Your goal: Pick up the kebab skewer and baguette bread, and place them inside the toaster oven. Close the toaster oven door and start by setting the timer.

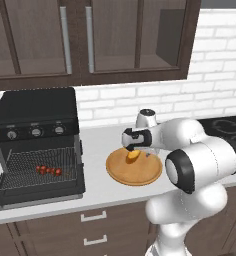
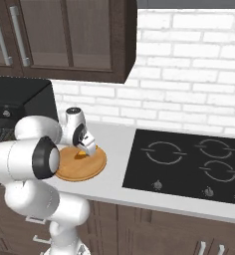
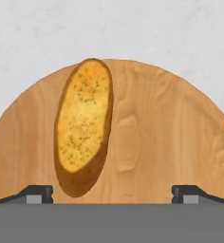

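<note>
While over baguette (image 3: 83, 124): pincer (image 3: 112, 193) agape

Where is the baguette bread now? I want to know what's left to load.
The baguette bread lies on the round wooden plate right of the toaster oven, directly under the open gripper.

A round wooden plate (image 1: 140, 175) rests on the light countertop (image 1: 97, 145). A black cooktop (image 2: 189, 162) sits flush in the counter, with dark wood cabinets (image 1: 90, 37) and white brick wall (image 2: 189, 74) above.

Glossy white rounded arm segments; black joint rings; dark claw (image 1: 135, 156) tips, perhaps grey-padded.
</note>
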